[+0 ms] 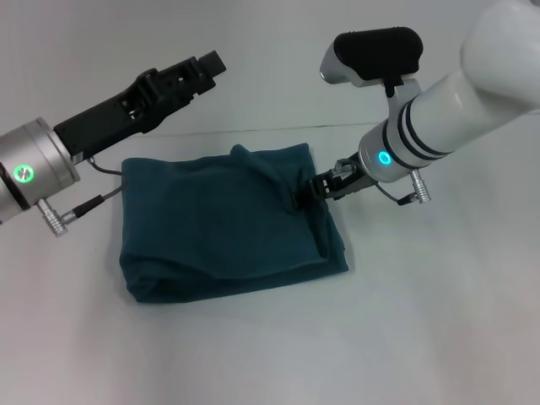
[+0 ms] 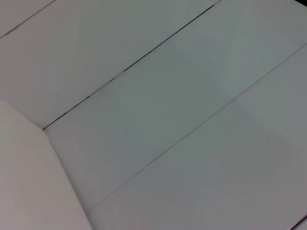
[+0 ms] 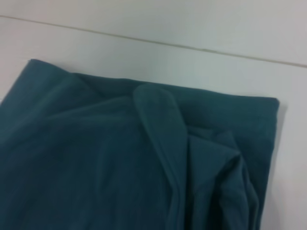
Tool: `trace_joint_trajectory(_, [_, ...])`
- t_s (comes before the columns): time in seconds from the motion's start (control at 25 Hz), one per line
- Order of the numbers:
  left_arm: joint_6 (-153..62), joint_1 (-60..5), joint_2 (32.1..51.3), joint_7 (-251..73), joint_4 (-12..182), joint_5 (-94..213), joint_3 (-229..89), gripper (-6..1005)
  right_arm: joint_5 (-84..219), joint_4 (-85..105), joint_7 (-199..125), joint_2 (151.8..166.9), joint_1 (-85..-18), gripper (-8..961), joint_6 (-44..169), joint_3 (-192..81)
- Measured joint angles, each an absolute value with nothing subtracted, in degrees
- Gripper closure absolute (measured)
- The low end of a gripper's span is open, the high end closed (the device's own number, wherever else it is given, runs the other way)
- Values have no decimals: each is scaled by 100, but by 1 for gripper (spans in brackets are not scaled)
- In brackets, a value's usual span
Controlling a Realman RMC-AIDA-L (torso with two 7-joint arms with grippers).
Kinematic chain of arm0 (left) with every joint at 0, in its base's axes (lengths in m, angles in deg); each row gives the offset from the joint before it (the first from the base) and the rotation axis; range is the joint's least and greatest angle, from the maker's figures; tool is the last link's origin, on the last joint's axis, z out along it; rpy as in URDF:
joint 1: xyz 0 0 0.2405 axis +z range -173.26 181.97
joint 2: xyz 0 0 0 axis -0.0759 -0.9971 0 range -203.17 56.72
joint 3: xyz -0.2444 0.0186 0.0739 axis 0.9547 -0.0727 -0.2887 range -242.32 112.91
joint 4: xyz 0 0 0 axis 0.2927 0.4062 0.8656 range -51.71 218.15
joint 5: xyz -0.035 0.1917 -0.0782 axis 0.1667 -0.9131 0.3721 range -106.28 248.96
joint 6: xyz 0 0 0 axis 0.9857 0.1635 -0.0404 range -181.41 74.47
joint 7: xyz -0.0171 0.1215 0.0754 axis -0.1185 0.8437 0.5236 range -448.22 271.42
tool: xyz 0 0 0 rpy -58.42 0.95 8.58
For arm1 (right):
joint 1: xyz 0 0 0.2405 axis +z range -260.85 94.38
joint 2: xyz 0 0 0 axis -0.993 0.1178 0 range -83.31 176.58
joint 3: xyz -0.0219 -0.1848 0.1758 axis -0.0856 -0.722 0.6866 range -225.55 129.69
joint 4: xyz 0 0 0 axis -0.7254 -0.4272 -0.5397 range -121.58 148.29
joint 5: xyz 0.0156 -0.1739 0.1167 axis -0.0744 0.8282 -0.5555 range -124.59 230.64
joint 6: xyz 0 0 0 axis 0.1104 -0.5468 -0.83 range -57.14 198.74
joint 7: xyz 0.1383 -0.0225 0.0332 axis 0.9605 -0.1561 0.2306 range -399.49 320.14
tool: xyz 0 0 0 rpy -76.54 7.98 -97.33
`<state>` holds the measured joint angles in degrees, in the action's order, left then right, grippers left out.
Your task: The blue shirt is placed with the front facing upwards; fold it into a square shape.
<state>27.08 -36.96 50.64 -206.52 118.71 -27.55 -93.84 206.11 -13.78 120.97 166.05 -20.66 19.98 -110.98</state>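
shirt (image 1: 219, 224) lies mid-table (image 1: 422, 337), bunched into rough rectangle, plain teal side up, no print showing. raised fold ridge runs from far edge toward its right side; right wrist view shows that ridge (image 3: 160, 124) close up. your right gripper (image 1: 308, 190) sits at shirt's right edge, fingers pinched on cloth there. your left gripper (image 1: 198, 72) hangs above table beyond shirt's far-left corner, clear of cloth; you can't tell its fingers' state.

I see a smooth, matte white tabletop (image 1: 253, 354) filling my view under soft, even light. Beyond its far edge stands a plain white panelled wall (image 2: 192, 96) crossed by thin dark seams.
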Motion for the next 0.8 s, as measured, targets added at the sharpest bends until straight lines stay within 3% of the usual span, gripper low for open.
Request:
trace_joint_trajectory(0.2, [2548, -3706, 5060, -20667, 11865, -2748, -9504, 559, 20479, -2211, 12095, 16612, -2608, 197, 1484, -10965])
trace_joint_trajectory(0.32, [2270, -3708, 5047, -20765, 11880, -2758, -9751, 561, 19769, -3310, 11820, 16589, -3638, 197, 963, -10410])
trace_joint_trajectory(0.4, [2181, -3709, 5040, -20829, 11891, -2769, -9894, 561, 18844, -3850, 11380, 16473, -4405, 197, 483, -9755])
trace_joint_trajectory(0.44, [1918, -3739, 4988, -21028, 11947, -2793, -10390, 561, 18267, -4002, 11122, 16347, -4828, 197, 209, -9309])
trace_joint_trajectory(0.52, [1822, -3793, 4969, -21111, 11992, -2795, -10642, 561, 17282, -3944, 10634, 15954, -5547, 197, -381, -8425])
trace_joint_trajectory(0.64, [1697, -3989, 4917, -21352, 12047, -2809, -11172, 560, 16486, -3024, 9858, 15167, -6479, 198, -949, -7180])
trace_joint_trajectory(0.68, [1563, -4096, 4878, -21554, 12053, -2851, -11454, 560, 16452, -2709, 9656, 14975, -6648, 198, -1051, -6974])
trace_joint_trajectory(0.76, [1167, -4323, 4823, -22050, 12056, -3053, -12001, 560, 16465, -2279, 9276, 14694, -6887, 198, -1311, -6766])
trace_joint_trajectory(0.8, [993, -4390, 4806, -22236, 12055, -3166, -12153, 560, 16520, -2273, 9149, 14673, -6902, 198, -1411, -6758])
